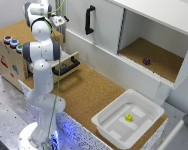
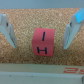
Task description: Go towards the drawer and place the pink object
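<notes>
In the wrist view, the pink cube (image 2: pixel 42 44) with black letters lies on a cork surface. My gripper (image 2: pixel 39 46) is open, one finger on each side of the cube and neither touching it. In the exterior view my gripper (image 1: pixel 58 21) is high at the back left, above the light wooden cabinet (image 1: pixel 11 62). The drawer (image 1: pixel 68 64), with its pale front and black bar handle, stands pulled out just below and to the exterior view's right of the arm. The arm hides the cube in the exterior view.
A white plastic tub (image 1: pixel 111 131) with a small yellow object (image 1: pixel 128 117) stands at the front right. A tall white door with a vertical black handle (image 1: pixel 89 20) is at the back. An open compartment holds a dark object (image 1: pixel 146 61). Small round buttons are set in the cabinet front.
</notes>
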`<action>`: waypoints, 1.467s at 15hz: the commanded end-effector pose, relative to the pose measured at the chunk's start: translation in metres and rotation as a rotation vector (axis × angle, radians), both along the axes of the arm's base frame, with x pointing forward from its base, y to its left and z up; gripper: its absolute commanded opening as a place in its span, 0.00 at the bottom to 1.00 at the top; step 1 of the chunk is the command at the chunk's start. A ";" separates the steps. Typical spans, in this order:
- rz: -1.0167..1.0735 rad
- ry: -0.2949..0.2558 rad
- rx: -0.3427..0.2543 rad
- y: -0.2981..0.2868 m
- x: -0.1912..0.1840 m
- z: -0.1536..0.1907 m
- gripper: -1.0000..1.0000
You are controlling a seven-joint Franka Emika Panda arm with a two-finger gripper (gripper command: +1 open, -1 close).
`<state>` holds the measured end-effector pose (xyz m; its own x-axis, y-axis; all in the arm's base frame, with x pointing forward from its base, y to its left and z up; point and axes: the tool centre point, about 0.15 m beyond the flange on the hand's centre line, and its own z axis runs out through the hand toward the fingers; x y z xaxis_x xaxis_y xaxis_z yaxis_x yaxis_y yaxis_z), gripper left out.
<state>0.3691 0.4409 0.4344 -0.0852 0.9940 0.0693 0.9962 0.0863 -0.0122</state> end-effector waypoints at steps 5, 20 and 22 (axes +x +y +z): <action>0.000 -0.015 -0.093 0.020 0.018 -0.010 0.00; -0.206 -0.060 -0.087 -0.039 -0.015 0.035 0.00; -0.259 -0.031 -0.093 -0.066 -0.024 0.023 0.00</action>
